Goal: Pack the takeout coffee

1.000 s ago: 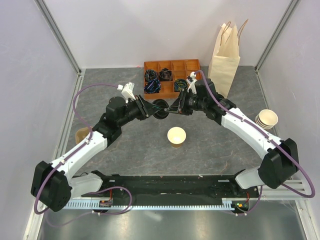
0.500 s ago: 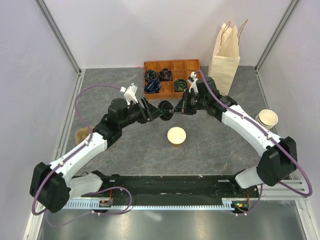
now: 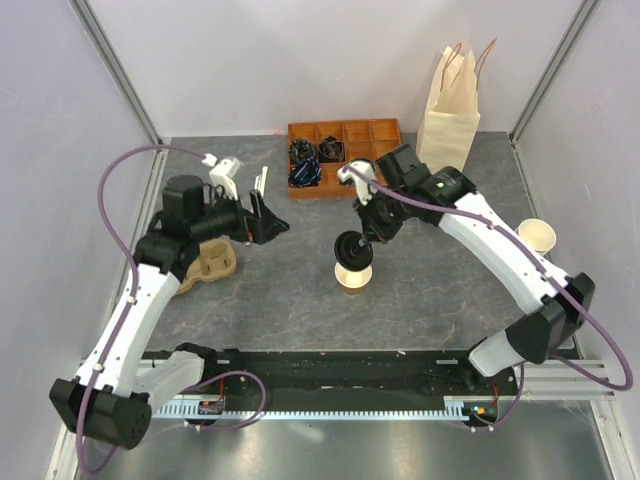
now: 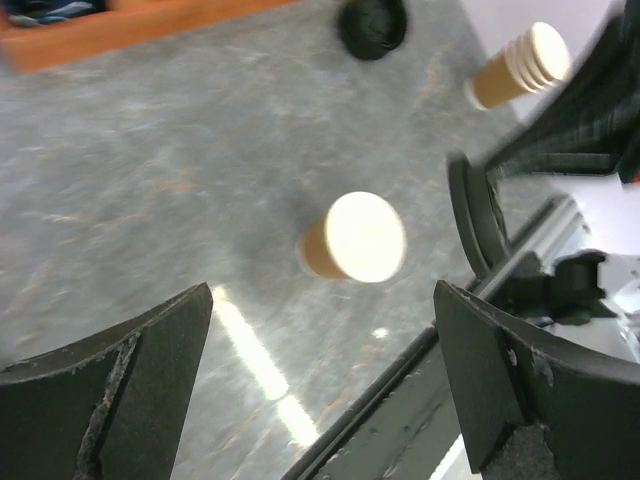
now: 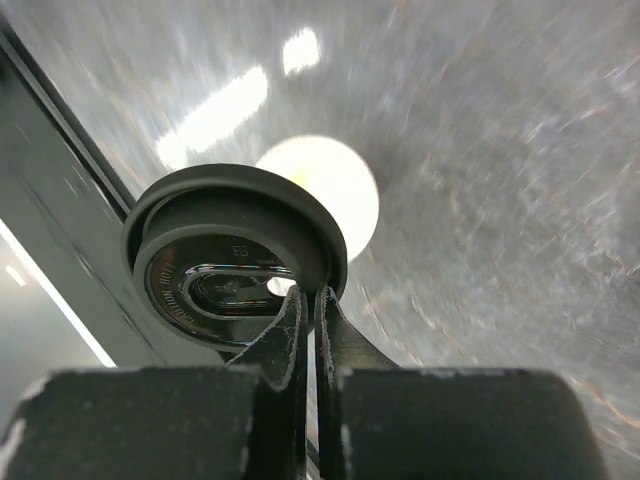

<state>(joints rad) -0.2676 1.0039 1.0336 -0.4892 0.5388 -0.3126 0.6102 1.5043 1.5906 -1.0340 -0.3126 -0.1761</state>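
The top view looks down from behind the arms over the whole grey stone-pattern table [image 3: 440, 270]. Both wrist views look down closer; all share the open tan paper cup [image 4: 355, 237].

lidless tan cup [image 3: 351, 279] upright, black lid [image 3: 353, 247] just above

The table [image 3: 260, 290] is grey like stone, with thin rusty lines. A pale back wall [image 3: 300, 60] and pale side walls stand around it. Shiny metal posts [image 3: 115, 70] rise at the two far corners. Bright white light streaks [image 4: 255, 355] shine on the table top.
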